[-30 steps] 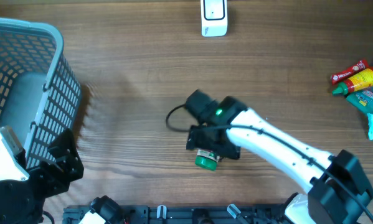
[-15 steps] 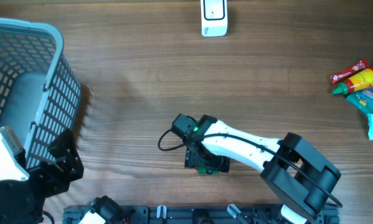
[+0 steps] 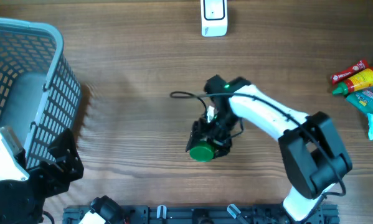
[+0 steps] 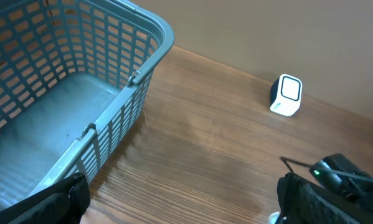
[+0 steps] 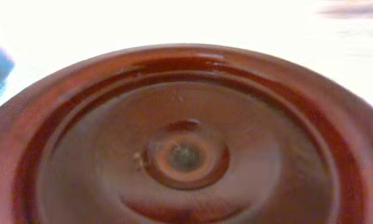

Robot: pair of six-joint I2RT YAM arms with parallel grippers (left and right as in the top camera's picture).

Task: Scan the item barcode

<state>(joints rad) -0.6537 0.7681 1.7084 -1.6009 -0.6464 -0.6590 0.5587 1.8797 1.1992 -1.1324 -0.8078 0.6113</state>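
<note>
Right arm (image 3: 267,118) over a green-capped bottle (image 3: 202,152), mid-frame

The arm ran from the lower right and bent back toward centre frame; the wooden table (image 3: 142,81) bore a blue basket (image 3: 49,37) at upper left and a white scanner (image 3: 213,17) at top centre; the right gripper (image 3: 207,143) straddled the bottle, its brown base filling the wrist view; clamped or not, I could not tell; the left gripper (image 4: 183,196) gaped wide, holding nothing.

**Wood, plastic and a bit of shine**

The table (image 3: 130,81) is brown wood with a dull, matt finish, its grain plain to see. At the left of the frame, the basket (image 3: 61,106) is smooth grey-blue plastic lattice. The scanner (image 3: 214,17) at the top edge is glossy white plastic. The bottle (image 3: 202,152) has a green plastic cap and a shiny brown base. The right arm (image 3: 261,115) wears a smooth white shell.
</note>
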